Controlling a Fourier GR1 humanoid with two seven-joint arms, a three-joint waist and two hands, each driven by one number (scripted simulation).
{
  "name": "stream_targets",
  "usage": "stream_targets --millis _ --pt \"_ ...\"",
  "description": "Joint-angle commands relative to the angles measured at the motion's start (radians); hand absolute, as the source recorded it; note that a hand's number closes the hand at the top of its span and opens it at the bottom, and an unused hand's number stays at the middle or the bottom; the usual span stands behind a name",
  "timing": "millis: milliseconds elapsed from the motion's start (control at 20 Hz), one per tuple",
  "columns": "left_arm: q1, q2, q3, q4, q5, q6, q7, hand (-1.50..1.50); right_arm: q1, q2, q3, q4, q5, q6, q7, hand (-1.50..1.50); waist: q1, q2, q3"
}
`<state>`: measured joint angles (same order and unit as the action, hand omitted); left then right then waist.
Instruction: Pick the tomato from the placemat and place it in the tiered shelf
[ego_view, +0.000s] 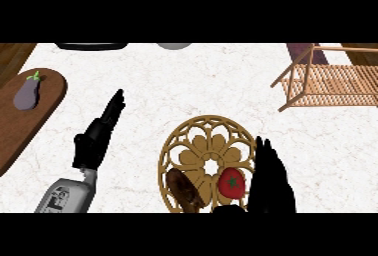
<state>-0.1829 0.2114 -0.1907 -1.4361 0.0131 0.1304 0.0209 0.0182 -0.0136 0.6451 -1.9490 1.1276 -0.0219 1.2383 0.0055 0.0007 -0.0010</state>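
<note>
A red tomato (231, 182) lies on the round tan openwork placemat (205, 139), near its lower right side. My right hand (270, 175) stands just to the right of the tomato with fingers straight, pointing away from me, beside it but not curled round it; its thumb (230, 208) shows below the tomato. The wooden tiered shelf (332, 82) stands at the upper right of the counter. My left hand (100, 135) rests open at the left, fingers straight and pointing up, holding nothing.
A brown oblong item (184, 190) lies on the placemat left of the tomato. A purple eggplant (28, 91) sits on a dark wooden board (26, 125) at the far left. A dark object (91, 46) and a grey bowl (174, 45) line the far edge.
</note>
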Motion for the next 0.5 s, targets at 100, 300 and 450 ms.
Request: stream_targets --millis 100,300,450 --pt "-0.028 -0.007 0.021 0.078 -0.018 -0.007 -0.061 0.00 -0.063 0.013 -0.004 -0.014 -0.023 0.048 0.249 -1.50 -0.011 0.002 -0.001" --pt "-0.018 -0.001 0.021 0.031 -0.015 -0.016 -0.019 0.00 -0.067 0.013 -0.056 0.053 -0.042 0.006 0.207 -1.50 -0.005 0.001 0.000" --pt "-0.056 -0.002 0.045 0.065 -0.011 -0.017 -0.024 0.00 -0.018 0.013 0.029 0.126 -0.003 -0.096 0.206 -1.50 -0.010 0.001 0.000"
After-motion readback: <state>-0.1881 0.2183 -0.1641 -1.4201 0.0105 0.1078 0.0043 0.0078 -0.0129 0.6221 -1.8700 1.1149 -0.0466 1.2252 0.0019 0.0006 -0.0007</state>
